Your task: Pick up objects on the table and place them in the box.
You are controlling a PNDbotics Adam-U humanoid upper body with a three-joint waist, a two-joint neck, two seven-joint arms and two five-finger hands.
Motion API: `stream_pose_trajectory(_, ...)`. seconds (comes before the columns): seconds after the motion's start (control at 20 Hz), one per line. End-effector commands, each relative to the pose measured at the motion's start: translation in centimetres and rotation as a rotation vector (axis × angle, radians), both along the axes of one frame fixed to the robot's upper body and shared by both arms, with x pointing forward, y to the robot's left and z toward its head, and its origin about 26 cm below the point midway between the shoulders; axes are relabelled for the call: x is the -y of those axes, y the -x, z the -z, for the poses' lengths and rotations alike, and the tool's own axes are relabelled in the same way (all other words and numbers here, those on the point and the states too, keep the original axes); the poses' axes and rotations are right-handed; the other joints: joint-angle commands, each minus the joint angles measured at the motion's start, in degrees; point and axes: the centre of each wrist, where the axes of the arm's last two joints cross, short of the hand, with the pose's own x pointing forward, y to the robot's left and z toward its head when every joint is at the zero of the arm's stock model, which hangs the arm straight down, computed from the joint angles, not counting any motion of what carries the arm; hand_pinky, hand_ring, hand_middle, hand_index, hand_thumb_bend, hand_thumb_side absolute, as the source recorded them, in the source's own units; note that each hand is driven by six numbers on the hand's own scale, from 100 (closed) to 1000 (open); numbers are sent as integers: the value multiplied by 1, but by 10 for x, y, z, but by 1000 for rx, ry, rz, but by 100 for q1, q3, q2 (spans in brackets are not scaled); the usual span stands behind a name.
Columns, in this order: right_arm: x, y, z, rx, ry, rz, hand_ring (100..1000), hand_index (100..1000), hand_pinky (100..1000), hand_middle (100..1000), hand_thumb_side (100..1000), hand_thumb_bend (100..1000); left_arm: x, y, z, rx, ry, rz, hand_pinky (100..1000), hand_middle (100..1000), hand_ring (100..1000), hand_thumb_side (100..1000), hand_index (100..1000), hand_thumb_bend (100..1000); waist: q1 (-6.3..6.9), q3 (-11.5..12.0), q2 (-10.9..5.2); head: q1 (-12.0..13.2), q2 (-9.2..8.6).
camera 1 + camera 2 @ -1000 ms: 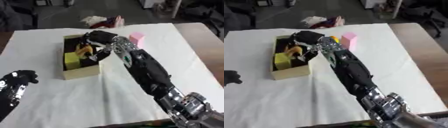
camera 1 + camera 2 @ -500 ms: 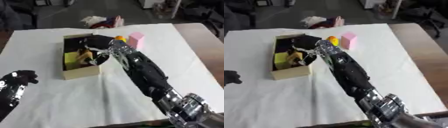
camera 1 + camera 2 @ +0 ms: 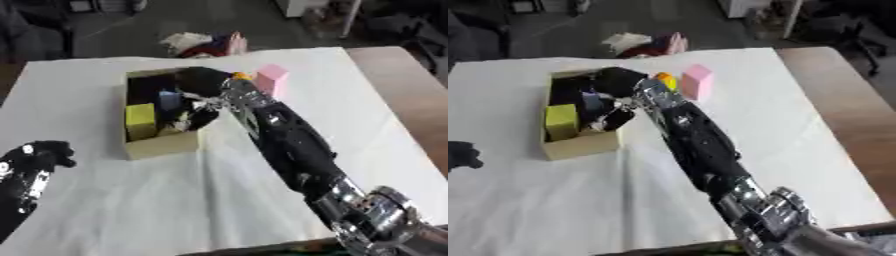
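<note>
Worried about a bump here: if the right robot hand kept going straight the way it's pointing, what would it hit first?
Probably the items already in the box: the right robot hand reaches leftward over it, toward the blue piece and yellow block. Depth is unclear.

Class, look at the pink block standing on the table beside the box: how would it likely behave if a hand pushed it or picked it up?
The pink block stands upright and about as tall as wide, so a push low down would probably not tip it. Its flat faces suggest it would slide rather than roll. It looks rigid and keeps sharp edges, so it likely holds its shape when grasped.
</note>
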Motion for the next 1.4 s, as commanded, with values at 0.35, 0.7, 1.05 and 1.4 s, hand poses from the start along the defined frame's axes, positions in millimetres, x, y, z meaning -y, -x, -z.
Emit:
stream_pose_trajectory(0.35,82,-24,-25,1,-259,299,697,951,787,809,391,100,0,-1,-7,26,1,4,785,622,628,688,743,100,6,19,-94,61,26)
stream_pose_trajectory(0.7,110,-26,9,-43,-250,513,714,958,794,826,411,100,1,-1,-9,31,1,11,785,622,627,686,743,100,41,121,-67,27,26)
stream_pose_trajectory(1.05,93,-22,22,-23,-159,603,765,971,816,892,371,100,2,-1,-10,33,4,15,785,621,627,687,743,100,70,180,-34,-9,26)
stream_pose_trajectory(1.4,90,-20,29,20,0,684,833,979,842,951,388,238,2,-1,-10,35,2,14,785,621,626,690,743,100,63,235,14,-49,26)
